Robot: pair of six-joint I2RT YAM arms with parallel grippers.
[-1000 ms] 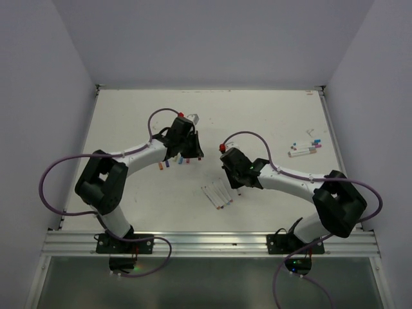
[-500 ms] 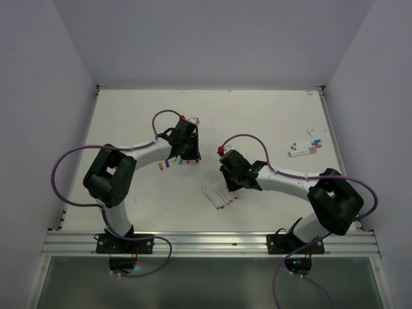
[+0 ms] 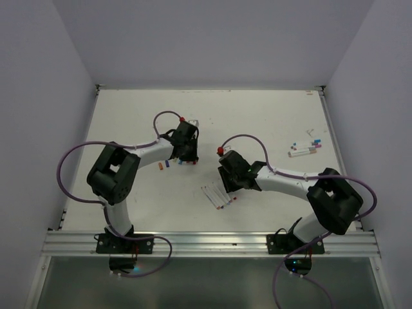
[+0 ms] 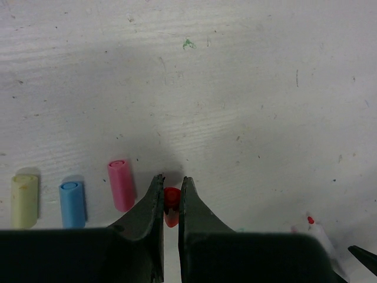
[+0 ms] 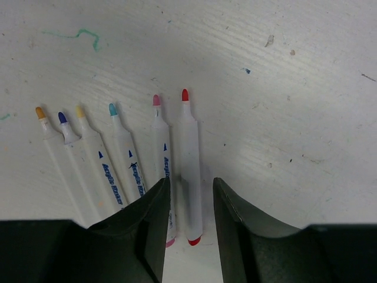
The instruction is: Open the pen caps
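Red cap (image 4: 171, 212) pinched in left gripper (image 4: 171, 188) beside pink cap (image 4: 121, 184), probably for lining up; right gripper (image 5: 189, 183) parted astride red pen (image 5: 187, 135).

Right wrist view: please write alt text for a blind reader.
Six uncapped white pens lie side by side on a white table, tips orange, blue, yellow, teal, pink, red. The right gripper has its fingers open either side of the red-tipped pen.

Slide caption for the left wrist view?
Left gripper clamps the red cap; pink cap, blue cap and yellow cap lie alongside.
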